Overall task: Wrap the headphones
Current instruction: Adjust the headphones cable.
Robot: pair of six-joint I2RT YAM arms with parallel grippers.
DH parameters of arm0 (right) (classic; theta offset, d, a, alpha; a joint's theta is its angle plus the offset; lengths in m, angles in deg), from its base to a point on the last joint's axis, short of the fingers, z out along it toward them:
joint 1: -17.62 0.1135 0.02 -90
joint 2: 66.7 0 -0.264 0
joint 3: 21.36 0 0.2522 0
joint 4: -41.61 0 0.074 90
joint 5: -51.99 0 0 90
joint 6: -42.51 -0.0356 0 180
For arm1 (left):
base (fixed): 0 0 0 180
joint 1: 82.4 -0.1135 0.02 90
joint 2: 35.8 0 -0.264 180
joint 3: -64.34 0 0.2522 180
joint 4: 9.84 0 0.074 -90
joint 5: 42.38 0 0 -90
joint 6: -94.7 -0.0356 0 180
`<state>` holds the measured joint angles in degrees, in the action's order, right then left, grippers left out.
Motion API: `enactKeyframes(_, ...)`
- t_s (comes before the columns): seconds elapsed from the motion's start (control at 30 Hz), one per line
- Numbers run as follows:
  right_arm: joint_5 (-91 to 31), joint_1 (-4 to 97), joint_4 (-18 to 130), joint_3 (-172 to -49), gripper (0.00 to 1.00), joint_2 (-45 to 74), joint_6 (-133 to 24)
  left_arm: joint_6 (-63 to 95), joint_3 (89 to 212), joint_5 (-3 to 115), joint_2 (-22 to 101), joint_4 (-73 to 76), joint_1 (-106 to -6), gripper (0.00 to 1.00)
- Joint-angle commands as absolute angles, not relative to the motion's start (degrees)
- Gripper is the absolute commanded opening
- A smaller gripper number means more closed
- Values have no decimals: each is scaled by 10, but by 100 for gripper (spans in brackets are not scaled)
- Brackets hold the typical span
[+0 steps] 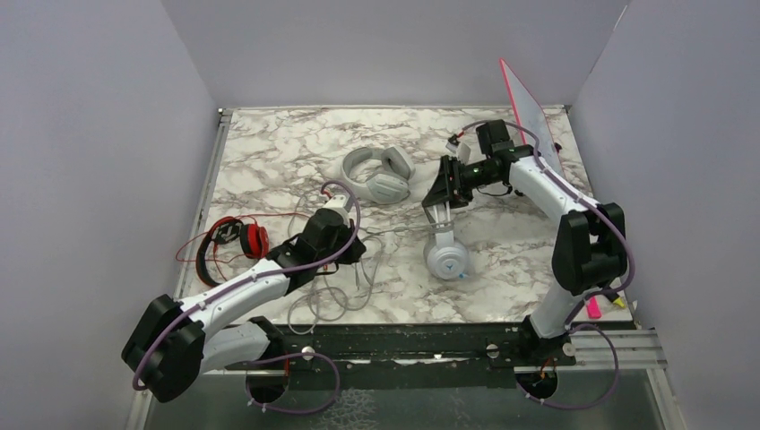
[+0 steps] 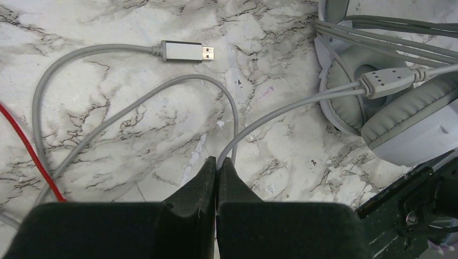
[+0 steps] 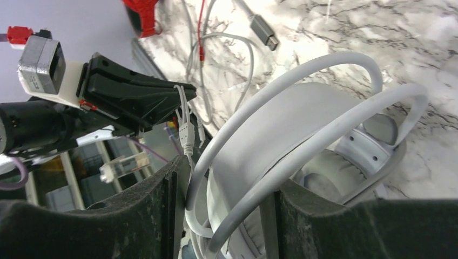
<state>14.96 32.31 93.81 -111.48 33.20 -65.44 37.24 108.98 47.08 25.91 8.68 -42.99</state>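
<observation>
Soft, even light from above fills all three views. The white marble-patterned worktop [image 1: 511,269] shows no hard glare, and the arms cast only faint, diffuse shadows on it. The overhead view is sharp, with its side walls splaying outward. In the left wrist view the thin grey cable [image 2: 235,116] throws a pale shadow. In both wrist views the near black fingers [image 2: 281,226] look soft.

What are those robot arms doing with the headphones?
The left hand is pinching the thin grey cable of the white headset, which rests on the marble table. The right hand has its fingers spread around that headset's headband. Much of the cable lies loose on the table. A grey headset and a red-and-black one lie untouched.
</observation>
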Motion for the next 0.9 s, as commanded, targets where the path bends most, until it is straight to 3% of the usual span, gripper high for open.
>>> enactKeyframes(0.0, 47, 341, 998, -1144, 55, 306, -618, 377, 1087, 495, 288, 50, -433, 0)
enactKeyframes(0.13, -11, 364, 1025, -1171, 59, 302, -619, 379, 1080, 497, 300, 27, -433, 0)
enactKeyframes(0.3, -92, 393, 1050, -1196, 77, 296, -634, 388, 1079, 518, 322, 6, -433, 0)
enactKeyframes(0.4, -151, 410, 1069, -1213, 92, 297, -646, 391, 1076, 524, 327, -1, -433, 0)
enactKeyframes(0.47, -204, 430, 1089, -1230, 96, 299, -652, 392, 1075, 524, 327, -2, -434, 0)
enactKeyframes(0.67, -417, 506, 1168, -1277, 95, 316, -661, 391, 1077, 525, 326, -2, -434, 0)
enactKeyframes(0.87, -497, 535, 1224, -1292, 77, 329, -666, 389, 1074, 522, 334, -1, -434, 0)
